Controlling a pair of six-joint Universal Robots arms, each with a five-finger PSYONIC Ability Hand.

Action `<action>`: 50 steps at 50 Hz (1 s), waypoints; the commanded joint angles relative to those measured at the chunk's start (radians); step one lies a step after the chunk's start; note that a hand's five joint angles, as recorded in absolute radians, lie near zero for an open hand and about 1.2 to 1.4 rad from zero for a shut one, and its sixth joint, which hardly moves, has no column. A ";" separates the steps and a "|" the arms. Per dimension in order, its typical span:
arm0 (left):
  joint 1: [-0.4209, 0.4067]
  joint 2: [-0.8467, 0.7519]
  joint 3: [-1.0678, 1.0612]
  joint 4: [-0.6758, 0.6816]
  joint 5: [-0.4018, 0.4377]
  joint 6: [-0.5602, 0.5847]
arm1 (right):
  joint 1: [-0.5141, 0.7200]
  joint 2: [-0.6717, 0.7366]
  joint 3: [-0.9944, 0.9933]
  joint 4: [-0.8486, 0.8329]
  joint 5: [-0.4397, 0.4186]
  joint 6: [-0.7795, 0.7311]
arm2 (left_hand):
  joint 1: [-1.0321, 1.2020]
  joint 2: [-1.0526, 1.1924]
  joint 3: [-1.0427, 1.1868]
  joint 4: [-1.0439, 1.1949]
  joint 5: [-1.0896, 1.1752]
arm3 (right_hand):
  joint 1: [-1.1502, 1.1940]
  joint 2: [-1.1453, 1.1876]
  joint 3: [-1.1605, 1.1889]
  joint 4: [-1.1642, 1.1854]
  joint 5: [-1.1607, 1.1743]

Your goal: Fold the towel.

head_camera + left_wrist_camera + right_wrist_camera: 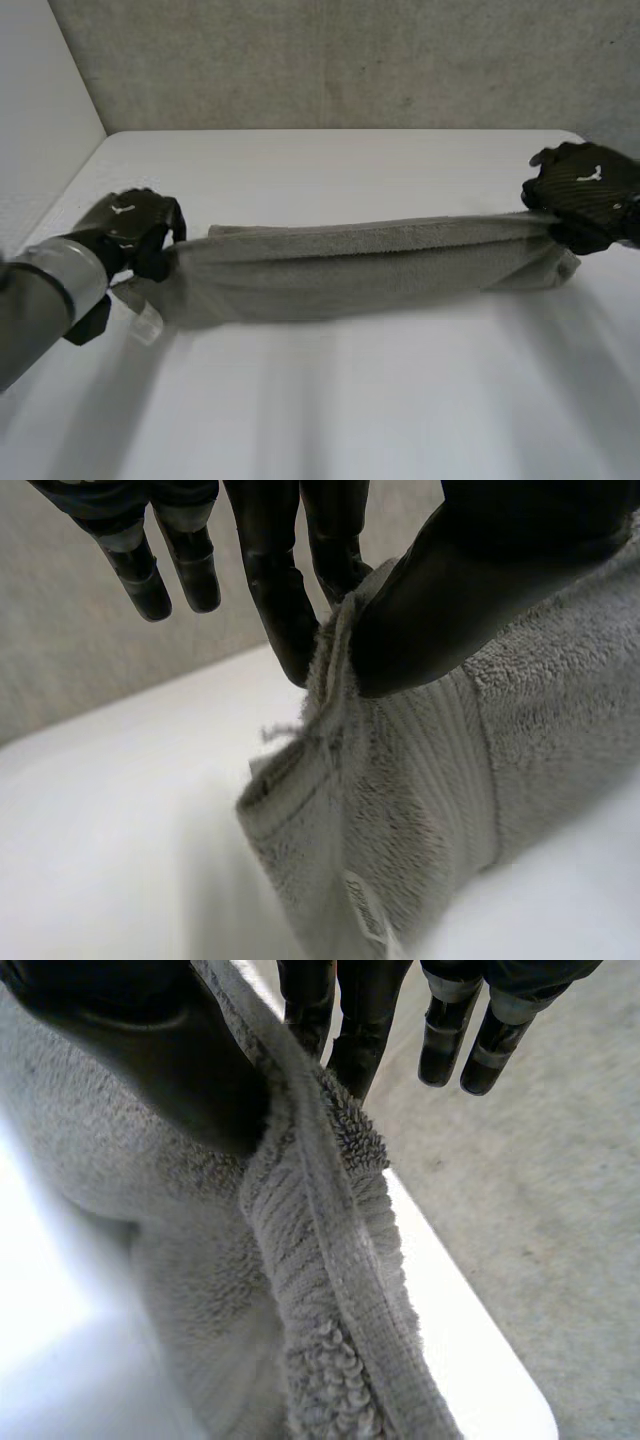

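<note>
A grey terry towel (350,270) hangs stretched between my two hands, just above the white table (330,400). My left hand (135,232) holds its left end. In the left wrist view the thumb (450,590) pinches the towel's edge (400,780) against the fingers (285,600), and a label shows on the hem below. My right hand (585,195) holds the right end. There the thumb (170,1070) presses the towel's hem (320,1260) against the fingers (345,1030). The towel sags in a long doubled band between the hands.
A grey wall (350,60) stands behind the table's far edge. A lighter wall (40,100) closes the left side. In the right wrist view the table's corner (500,1380) ends in front of the grey wall (560,1210).
</note>
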 commanded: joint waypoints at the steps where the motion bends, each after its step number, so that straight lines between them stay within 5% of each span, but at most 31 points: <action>1: -0.012 -0.220 0.126 0.000 -0.004 0.072 | 0.051 0.208 -0.130 0.005 0.049 -0.085 | 0.136 0.053 -0.044 -0.052 0.040 | 0.058 0.075 -0.006 -0.006 0.025; 12: -0.014 -0.455 0.356 0.015 -0.009 0.078 | 0.137 0.467 -0.337 -0.024 0.147 -0.078 | 0.136 0.053 -0.044 -0.052 0.040 | 0.050 0.066 -0.006 -0.006 0.016; 23: -0.030 -0.561 0.470 0.139 -0.014 0.080 | 0.200 0.579 -0.374 -0.298 0.299 -0.060 | 0.136 0.053 -0.044 -0.052 0.040 | 0.050 0.066 -0.006 -0.006 0.016; 37: -0.050 -0.650 0.554 0.152 -0.004 0.087 | 0.200 0.721 -0.496 -0.369 0.303 -0.003 | 0.136 0.053 -0.044 -0.052 0.040 | 0.050 0.067 -0.006 -0.006 0.016; 39: -0.053 -0.659 0.565 0.152 -0.008 0.087 | 0.200 0.741 -0.512 -0.369 0.306 -0.003 | 0.136 0.053 -0.044 -0.052 0.040 | -0.024 -0.007 -0.006 -0.006 -0.057; 41: -0.055 -0.664 0.573 0.152 -0.011 0.087 | 0.202 0.763 -0.525 -0.372 0.317 -0.003 | 0.136 0.053 -0.044 -0.052 0.040 | -0.724 -0.707 -0.006 -0.006 -0.757; 42: -0.056 -0.667 0.576 0.152 -0.012 0.087 | 0.202 0.763 -0.525 -0.372 0.317 -0.003 | -0.235 -0.319 -0.044 -0.052 -0.331 | -0.728 -0.711 -0.006 -0.006 -0.762; 43: -0.056 -0.665 0.576 0.152 -0.014 0.087 | 0.202 0.763 -0.525 -0.377 0.331 -0.002 | -0.678 -0.762 -0.044 -0.052 -0.774 | -1.063 -1.046 -0.006 -0.006 -1.096; 44: -0.058 -0.662 0.576 0.152 -0.015 0.087 | 0.202 0.758 -0.525 -0.385 0.352 0.003 | -0.863 -0.946 -0.044 -0.052 -0.958 | -1.103 -1.086 -0.006 -0.006 -1.136; 50: -0.063 -0.624 0.576 0.152 -0.021 0.087 | 0.206 0.694 -0.502 -0.415 0.405 0.020 | -1.058 -1.142 -0.044 -0.052 -1.154 | -1.103 -1.086 -0.006 -0.006 -1.136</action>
